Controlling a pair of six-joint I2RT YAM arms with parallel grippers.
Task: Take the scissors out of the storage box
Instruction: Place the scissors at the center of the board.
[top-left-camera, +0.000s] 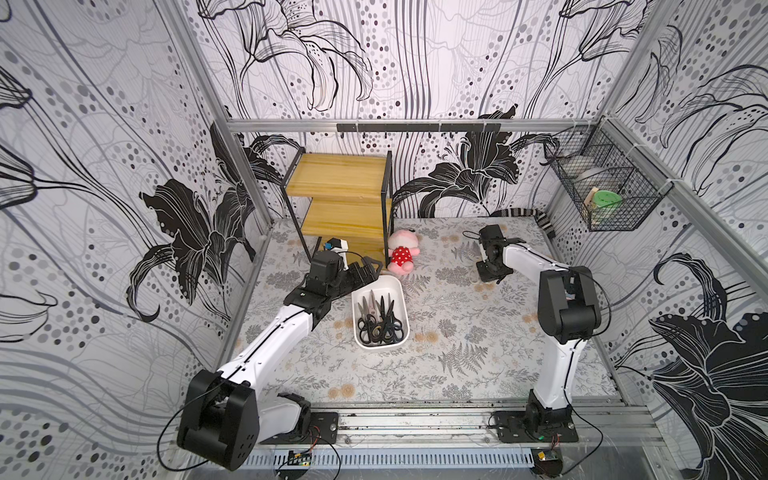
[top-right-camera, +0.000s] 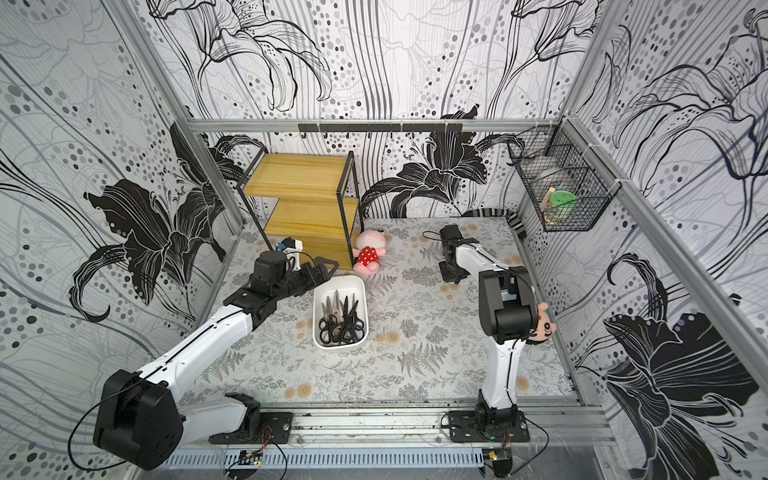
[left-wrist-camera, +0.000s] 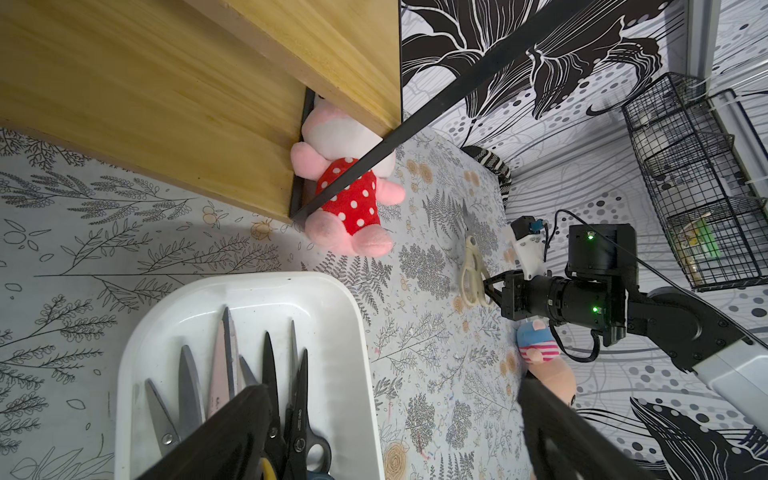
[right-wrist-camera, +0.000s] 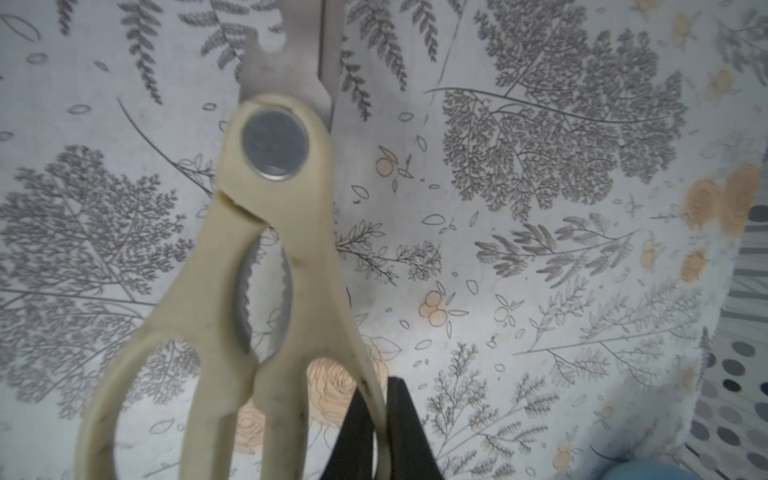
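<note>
Black-fingered, the right gripper (right-wrist-camera: 381, 415) clamps shut on one loop of the steel-bladed, cream-handled scissors (right-wrist-camera: 270, 249) over the floral mat (top-left-camera: 457, 353), well apart from the white storage box (top-left-camera: 390, 286) of mostly black-handled pairs (top-left-camera: 380, 324), with the empty left gripper (top-left-camera: 368, 275) spread wide at its far end.

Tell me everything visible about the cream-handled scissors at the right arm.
The cream plastic-handled scissors have shut steel blades, one notched near a large round metal pivot, and toothed metal edges between the two finger loops. They are over the floral tablecloth, blades pointing away from the black right end effector, which is shut on one loop's rim. Resting or lifted: unclear.
</note>
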